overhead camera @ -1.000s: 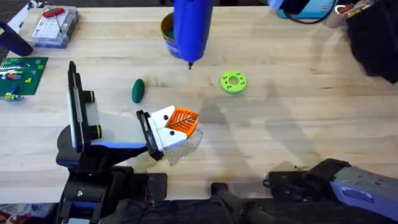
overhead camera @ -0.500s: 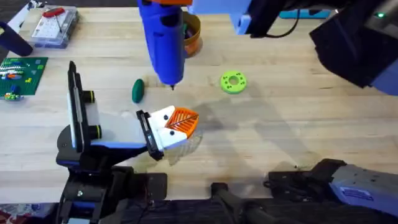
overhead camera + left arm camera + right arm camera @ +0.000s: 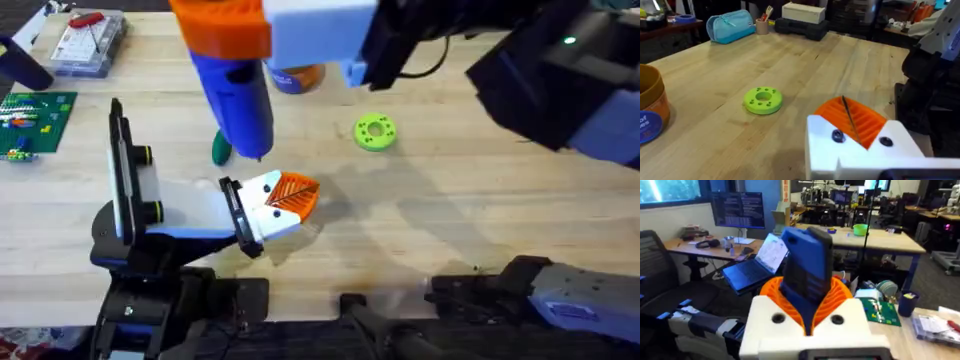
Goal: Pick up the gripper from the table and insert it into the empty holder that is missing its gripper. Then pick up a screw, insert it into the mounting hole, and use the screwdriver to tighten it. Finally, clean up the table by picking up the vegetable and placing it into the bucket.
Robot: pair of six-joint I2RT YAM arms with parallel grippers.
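Vegetable [image 3: 220, 150] left of disc [image 3: 375, 131], bucket [image 3: 296, 77] behind, all on table [image 3: 480, 200].

Along the table's far edge you have a blue zip pouch [image 3: 731, 25], a cup of pens [image 3: 762, 25] and a white box on a dark case [image 3: 804, 12]. Off to the left sits a wooden desk [image 3: 710, 247] with a monitor [image 3: 738, 209], an open laptop [image 3: 760, 262] and a dark office chair [image 3: 652, 270].

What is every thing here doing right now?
screwdriver: held up, tip pointing down.
right tool: shut on the screwdriver.
left tool: shut.
vegetable: lying on the table, outside the bucket.
bucket: standing upright.
green disc: lying flat.
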